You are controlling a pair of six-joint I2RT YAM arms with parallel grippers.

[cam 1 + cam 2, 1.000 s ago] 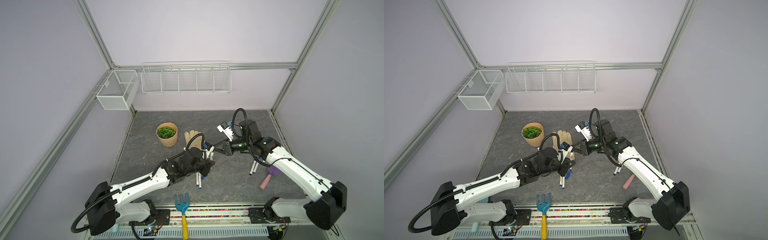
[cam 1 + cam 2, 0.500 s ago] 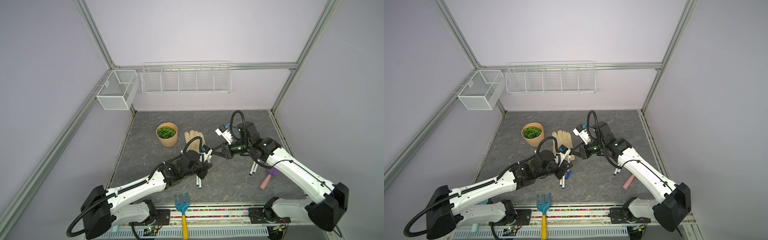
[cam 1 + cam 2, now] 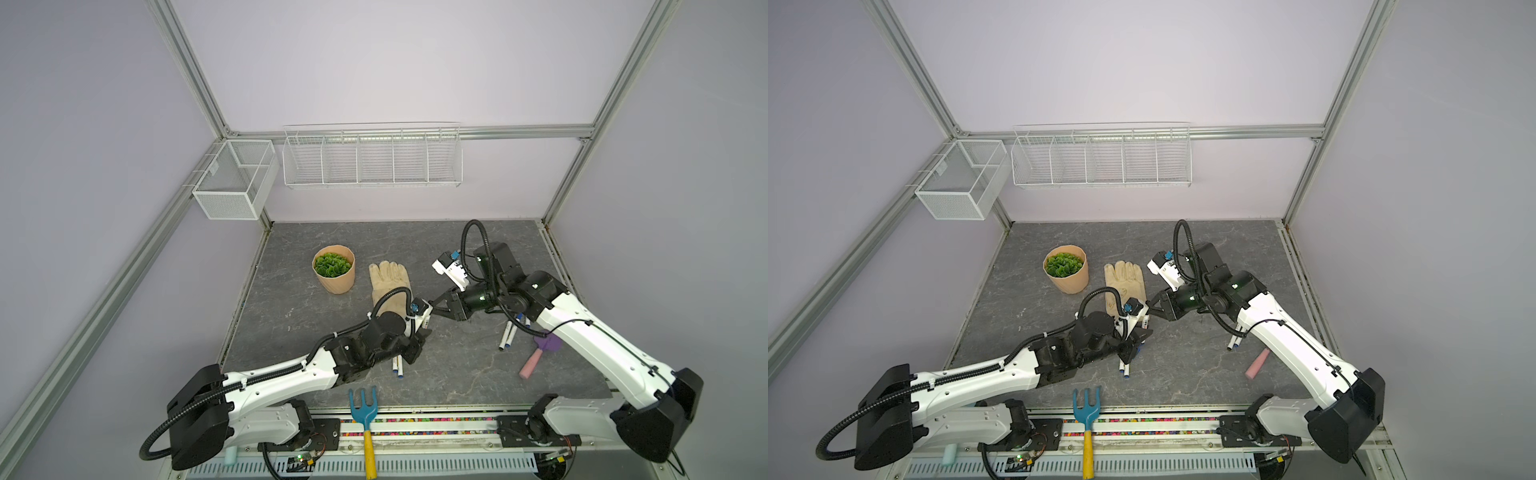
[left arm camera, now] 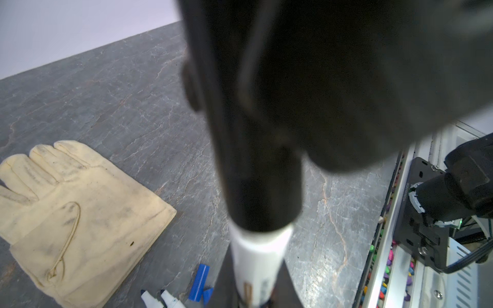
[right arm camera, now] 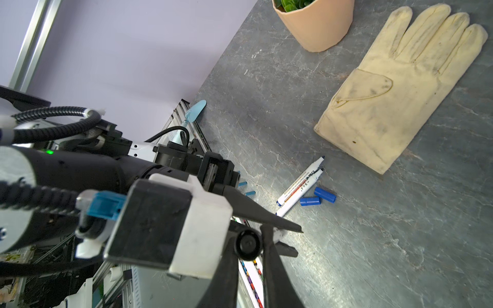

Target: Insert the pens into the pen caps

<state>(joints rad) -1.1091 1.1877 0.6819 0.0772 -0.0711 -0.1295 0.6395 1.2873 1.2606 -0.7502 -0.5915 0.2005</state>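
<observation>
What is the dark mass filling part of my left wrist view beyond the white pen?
Observer: The right tool, facing the left tool and its held pen, tips close together.
Operator: Any pens outside my frame?
Observer: Two loose pens lie side by side, partly under the right arm.
Operator: What's near them?
Observer: A pink-handled purple trowel lies beside them.

Both top views look steeply down from high at the front, with the table (image 3: 286,311) filling the lower half of each frame. My wrist cameras sit close over it. The left one is partly dark blur, but I can still judge its aim. Both catch the glove (image 4: 80,208).
</observation>
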